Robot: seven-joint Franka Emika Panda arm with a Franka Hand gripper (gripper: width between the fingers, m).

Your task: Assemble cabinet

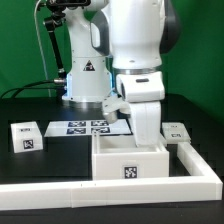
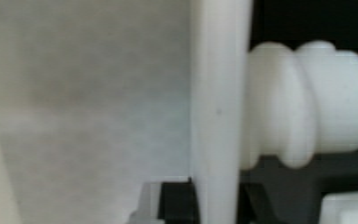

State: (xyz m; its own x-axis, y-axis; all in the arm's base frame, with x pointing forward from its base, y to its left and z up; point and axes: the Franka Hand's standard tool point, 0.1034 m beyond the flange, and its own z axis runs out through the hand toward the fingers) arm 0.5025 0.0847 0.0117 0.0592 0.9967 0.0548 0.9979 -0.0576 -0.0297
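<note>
The cabinet body (image 1: 128, 165), a white open box with a tag on its front, stands at the front of the table. My gripper (image 1: 147, 140) reaches down at the box's far right corner, its fingertips hidden behind the wall. In the wrist view a thin white upright panel (image 2: 213, 100) runs between my two dark fingers (image 2: 176, 200), which sit against both of its sides. My gripper (image 2: 217, 200) is shut on this panel. A ribbed round white part (image 2: 309, 100) sits on one side of the panel and a broad white surface (image 2: 78, 110) on the other.
A loose white tagged piece (image 1: 27, 136) lies at the exterior view's left, another (image 1: 178, 133) at its right. The marker board (image 1: 83, 127) lies behind the box by the arm's base. A low white rail (image 1: 100, 190) runs along the front.
</note>
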